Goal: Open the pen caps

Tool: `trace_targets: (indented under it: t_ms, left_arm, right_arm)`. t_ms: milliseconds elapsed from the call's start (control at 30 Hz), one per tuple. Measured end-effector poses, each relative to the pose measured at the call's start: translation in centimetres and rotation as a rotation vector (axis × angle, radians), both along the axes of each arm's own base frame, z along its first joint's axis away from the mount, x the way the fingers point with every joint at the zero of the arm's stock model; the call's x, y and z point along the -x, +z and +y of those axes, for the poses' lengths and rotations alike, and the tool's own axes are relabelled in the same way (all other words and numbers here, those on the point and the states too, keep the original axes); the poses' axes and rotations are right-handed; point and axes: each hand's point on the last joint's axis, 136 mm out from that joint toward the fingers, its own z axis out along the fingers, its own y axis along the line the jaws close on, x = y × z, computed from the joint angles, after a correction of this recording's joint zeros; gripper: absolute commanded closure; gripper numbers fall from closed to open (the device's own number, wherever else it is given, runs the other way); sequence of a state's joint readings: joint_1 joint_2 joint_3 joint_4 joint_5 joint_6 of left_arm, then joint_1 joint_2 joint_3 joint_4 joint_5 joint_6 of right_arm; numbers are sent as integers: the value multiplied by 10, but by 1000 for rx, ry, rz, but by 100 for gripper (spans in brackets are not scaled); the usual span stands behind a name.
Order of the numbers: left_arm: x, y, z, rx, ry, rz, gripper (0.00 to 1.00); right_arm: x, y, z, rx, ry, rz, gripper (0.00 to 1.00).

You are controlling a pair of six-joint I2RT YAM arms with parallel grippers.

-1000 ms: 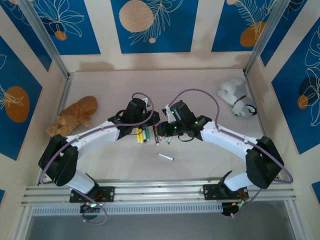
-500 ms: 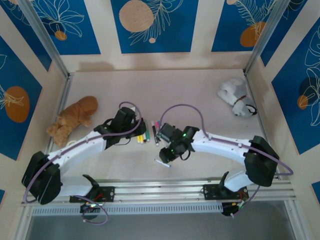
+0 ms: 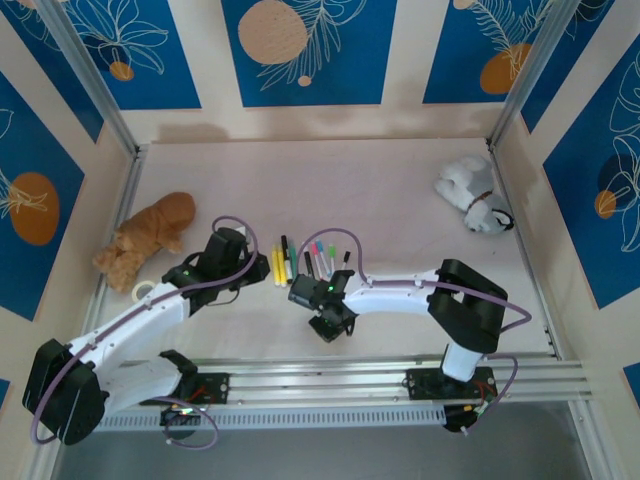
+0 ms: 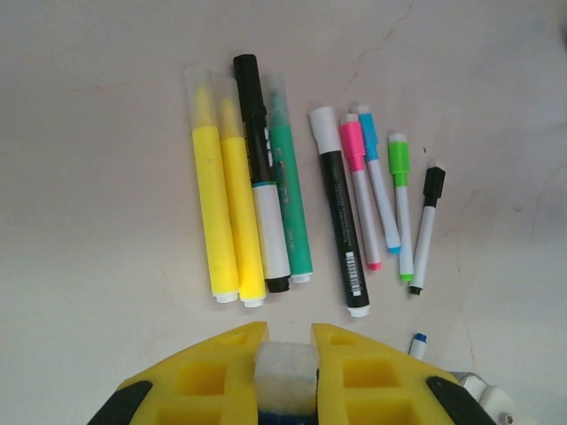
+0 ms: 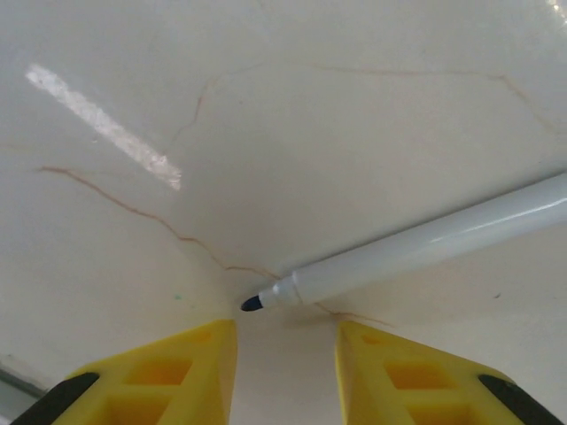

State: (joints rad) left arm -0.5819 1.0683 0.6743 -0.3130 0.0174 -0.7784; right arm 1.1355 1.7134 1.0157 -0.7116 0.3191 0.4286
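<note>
Pen caps (image 4: 399, 152): pink, blue, green, black seated on thin markers (image 4: 404, 221), centre-right of left wrist frame. One blue cap (image 4: 285, 370), white felt end, pinched in left gripper (image 4: 287, 338), bottom centre. Uncapped pen (image 5: 425, 248), blue nib, lies just above spread, empty right gripper (image 5: 285, 341). Judgement: one opened, rest outstanding

left arm (image 3: 140, 315): white shells, black joints | right arm (image 3: 395, 293): same white shells, bulky black elbow | cables (image 3: 233, 218): purple, one looping off each wrist | jaws: yellow plastic, moulded square pockets, black outer corners | bases (image 3: 185, 385): black mounts
</note>
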Motion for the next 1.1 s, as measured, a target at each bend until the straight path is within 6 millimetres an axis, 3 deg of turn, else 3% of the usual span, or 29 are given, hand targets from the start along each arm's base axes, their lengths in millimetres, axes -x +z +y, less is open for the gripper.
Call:
trace_targets:
  t_ms: [133,200,333,467,567,767,1100]
  left_arm:
    - [0,-2,2,-2,4,2,100]
    - [0,-5,3,-4,8,5,100]
    - [-1,-6,5,-4,15,6,100]
    - [-3,-4,4,4,14,-1,100]
    - [-5,-3,4,11,16,-7,100]
    - [-7,-4,4,14,16,-4,100]
    - [-8,-6,5,24,19,0,100]
  right_arm:
    - [-5,0,-3,6,-11,-14,64]
    - [-10,2,-4,5,-25,-20,59]
    - [-26,19,-2,-34,-61,-41,53]
    - [-46,38,7,-77,-107,-66,54]
    - [-57,42,13,-66,-139,-72,58]
    - [-50,25,-1,33,-173,-38,58]
    - [-47,29,-14,61,-186,-33,60]
